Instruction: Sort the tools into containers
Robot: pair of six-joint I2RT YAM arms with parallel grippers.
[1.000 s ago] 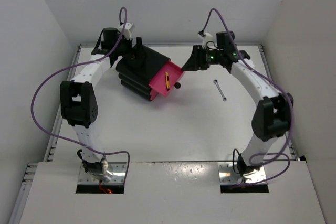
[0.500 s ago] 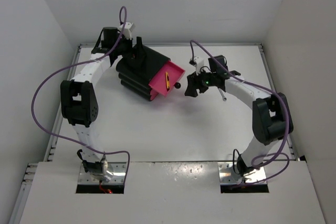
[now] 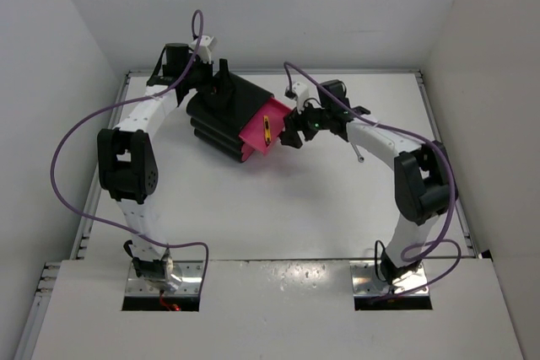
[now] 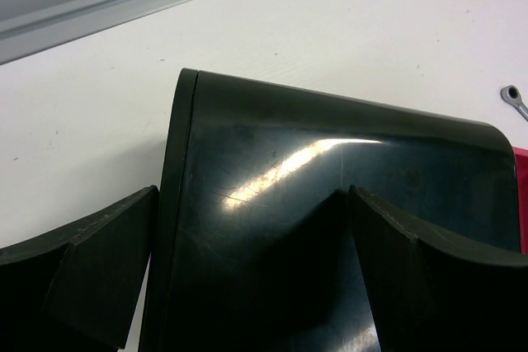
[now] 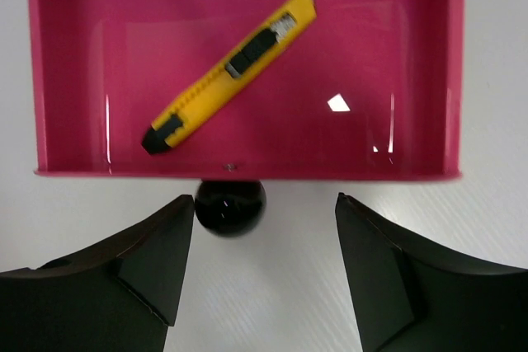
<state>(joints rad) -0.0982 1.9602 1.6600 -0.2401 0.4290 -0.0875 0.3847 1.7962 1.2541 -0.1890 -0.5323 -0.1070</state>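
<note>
White tabletop (image 5: 272,302) below, yellow-handled tool (image 5: 227,72) lies diagonal in pink drawer (image 5: 247,172) (dark tip toward knob (image 5: 230,208)), right claw (image 5: 264,204) gaping, empty.

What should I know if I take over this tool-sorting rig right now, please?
Left gripper: jaws open over an edge of the black cabinet, holding nothing.
Right gripper: jaws open and empty, one on either side of the black knob of the open pink drawer.
Done: the yellow utility knife lies in that drawer.
Left: the silver wrench lies on the table by the right arm. Probably shut the drawer, then sort the wrench. No other tools are in view.
</note>
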